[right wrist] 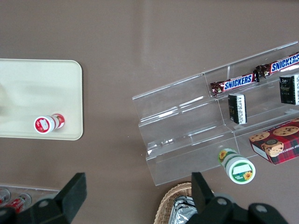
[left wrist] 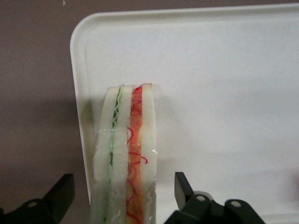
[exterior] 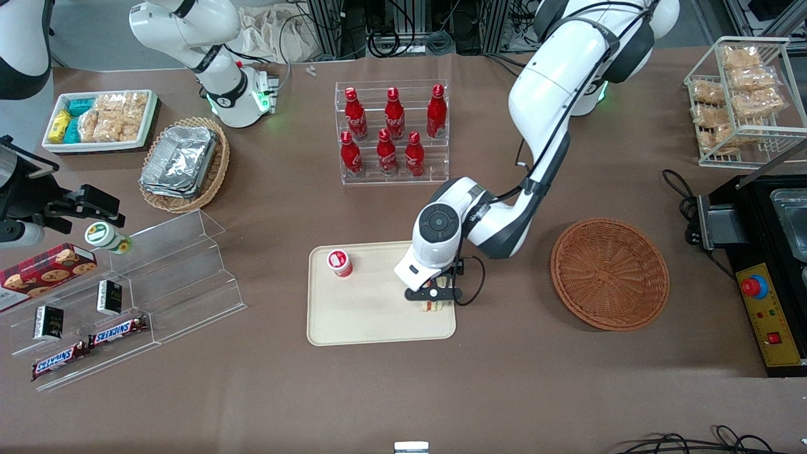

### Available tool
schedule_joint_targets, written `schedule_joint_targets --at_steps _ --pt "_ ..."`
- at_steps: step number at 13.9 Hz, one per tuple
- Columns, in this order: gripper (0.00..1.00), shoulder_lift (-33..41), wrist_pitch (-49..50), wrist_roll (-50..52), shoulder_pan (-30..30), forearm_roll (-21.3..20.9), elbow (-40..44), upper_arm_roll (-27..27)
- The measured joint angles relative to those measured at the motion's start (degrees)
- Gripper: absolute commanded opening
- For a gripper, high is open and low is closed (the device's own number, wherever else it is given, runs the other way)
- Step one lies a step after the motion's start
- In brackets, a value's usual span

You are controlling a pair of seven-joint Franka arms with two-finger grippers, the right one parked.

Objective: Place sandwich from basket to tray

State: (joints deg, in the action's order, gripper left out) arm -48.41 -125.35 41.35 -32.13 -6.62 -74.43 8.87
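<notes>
The sandwich (exterior: 431,306) (left wrist: 126,149), a plastic-wrapped wedge of white bread with red-orange and green filling, stands on its edge on the beige tray (exterior: 372,321) (left wrist: 224,93), close to the tray's rim at the working arm's end. My gripper (exterior: 434,295) (left wrist: 124,179) hangs right over it and is open. Its black fingers (left wrist: 183,186) stand on either side of the sandwich with a gap to the bread on each side. The round reddish-brown basket (exterior: 609,273) lies empty on the table, farther toward the working arm's end than the tray.
A small red-capped cup (exterior: 339,262) stands on the tray toward the parked arm's end. A clear rack of red bottles (exterior: 392,132) stands farther from the front camera than the tray. A clear stepped shelf (exterior: 157,284) with snacks lies toward the parked arm's end.
</notes>
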Motion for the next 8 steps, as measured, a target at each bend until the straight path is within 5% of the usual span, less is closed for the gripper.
schedule_joint_targets --at_steps 8 --pt "0.99 16.0 13.11 -0.32 6.56 0.0 -2.28 -2.73"
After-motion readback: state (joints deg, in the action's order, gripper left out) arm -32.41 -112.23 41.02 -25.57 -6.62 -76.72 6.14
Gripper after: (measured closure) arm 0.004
